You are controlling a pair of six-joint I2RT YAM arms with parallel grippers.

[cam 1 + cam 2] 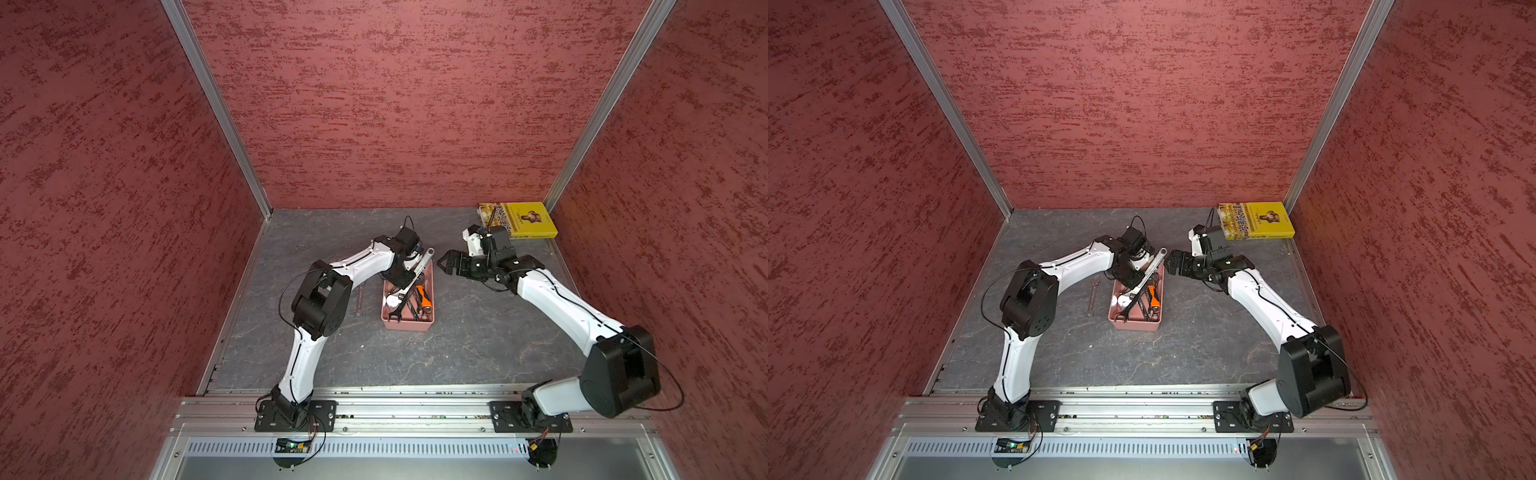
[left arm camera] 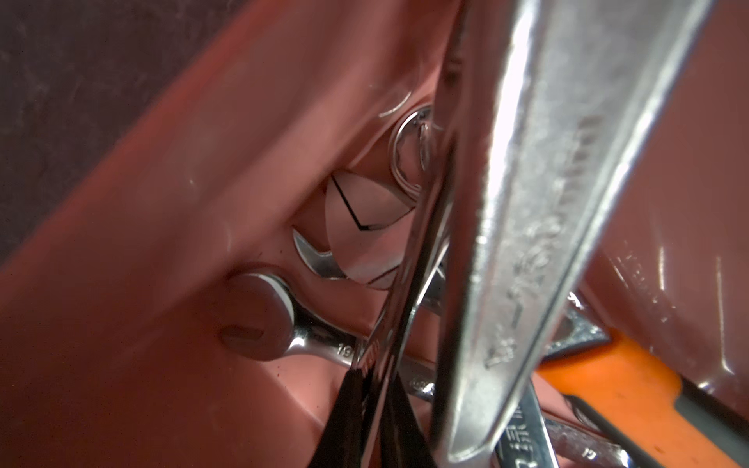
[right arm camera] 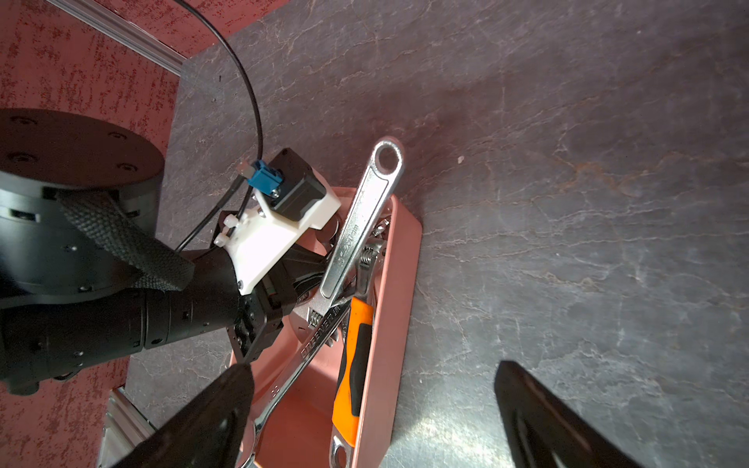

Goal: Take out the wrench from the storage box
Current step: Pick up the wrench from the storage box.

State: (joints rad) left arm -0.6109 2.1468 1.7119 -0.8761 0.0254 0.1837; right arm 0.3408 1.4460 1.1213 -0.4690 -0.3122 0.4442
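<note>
The salmon-pink storage box [image 1: 407, 326] [image 1: 1136, 326] lies mid-table with several wrenches in it. My left gripper [image 1: 404, 277] [image 2: 375, 375] reaches into its far end. It is shut on a slim silver wrench [image 2: 399, 300] [image 1: 402, 306] [image 3: 320, 336], which is seen edge-on between the black fingers. A big silver adjustable wrench [image 1: 422, 263] [image 2: 547, 202] leans out over the far rim, close beside the held one. My right gripper [image 1: 446, 264] [image 3: 373, 366] hovers open just right of the box, holding nothing.
An orange-handled wrench [image 1: 422, 293] [image 3: 352, 364] lies along the box's right wall. One thin wrench [image 1: 359, 301] [image 1: 1092, 297] lies on the table left of the box. A yellow book [image 1: 519, 220] sits in the far right corner. Red walls enclose three sides.
</note>
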